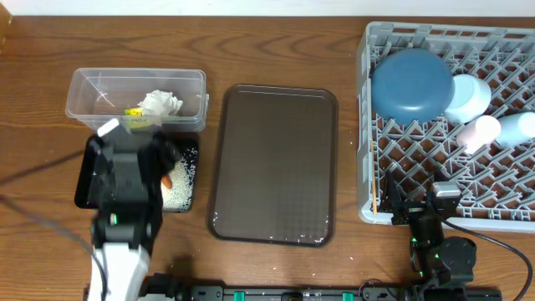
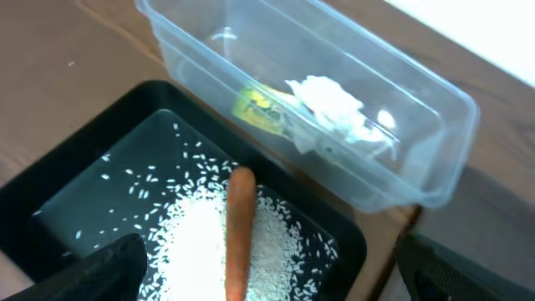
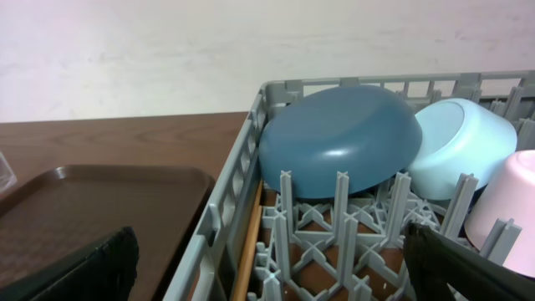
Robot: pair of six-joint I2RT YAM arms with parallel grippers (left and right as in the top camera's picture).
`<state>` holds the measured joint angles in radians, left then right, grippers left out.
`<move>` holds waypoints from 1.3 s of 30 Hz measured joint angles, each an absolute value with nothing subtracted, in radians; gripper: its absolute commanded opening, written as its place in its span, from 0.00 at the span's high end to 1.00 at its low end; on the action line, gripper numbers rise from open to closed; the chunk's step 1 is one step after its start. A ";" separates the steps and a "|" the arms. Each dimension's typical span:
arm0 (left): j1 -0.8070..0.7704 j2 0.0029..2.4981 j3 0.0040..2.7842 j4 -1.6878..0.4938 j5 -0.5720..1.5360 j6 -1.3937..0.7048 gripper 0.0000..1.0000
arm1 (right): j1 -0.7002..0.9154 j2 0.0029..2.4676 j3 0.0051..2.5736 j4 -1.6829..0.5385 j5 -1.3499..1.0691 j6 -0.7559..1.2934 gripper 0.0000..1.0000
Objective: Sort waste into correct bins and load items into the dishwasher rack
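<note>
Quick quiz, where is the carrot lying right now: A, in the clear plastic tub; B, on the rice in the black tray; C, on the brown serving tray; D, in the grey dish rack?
B: the left wrist view shows the carrot lying on the rice heap inside the black tray, while the clear tub holds only the crumpled tissue and the yellow-green wrapper.

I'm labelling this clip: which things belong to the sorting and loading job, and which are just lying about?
Job: clear tub, tissue, wrapper, black tray, rice, carrot, rack, blue dish, light-blue bowl, cup, chopsticks.
Lying about: brown serving tray.
</note>
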<state>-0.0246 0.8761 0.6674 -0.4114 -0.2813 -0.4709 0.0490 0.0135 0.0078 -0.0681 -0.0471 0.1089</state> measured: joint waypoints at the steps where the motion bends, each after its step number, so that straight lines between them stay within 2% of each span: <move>1: -0.025 0.822 0.619 -0.383 -0.264 -0.453 0.03 | 0.049 0.013 0.008 -0.068 -0.047 0.109 0.01; 19: -0.025 0.259 0.164 -0.152 -0.109 -0.186 0.03 | 0.049 0.012 0.008 -0.069 -0.046 0.109 0.01; 26: -0.025 0.057 0.033 -0.040 -0.098 -0.154 0.03 | 0.049 0.012 0.008 -0.068 -0.044 0.109 0.01; 39: -0.025 0.011 0.033 -0.042 -0.095 -0.147 0.03 | 0.049 0.012 0.008 -0.068 -0.044 0.109 0.01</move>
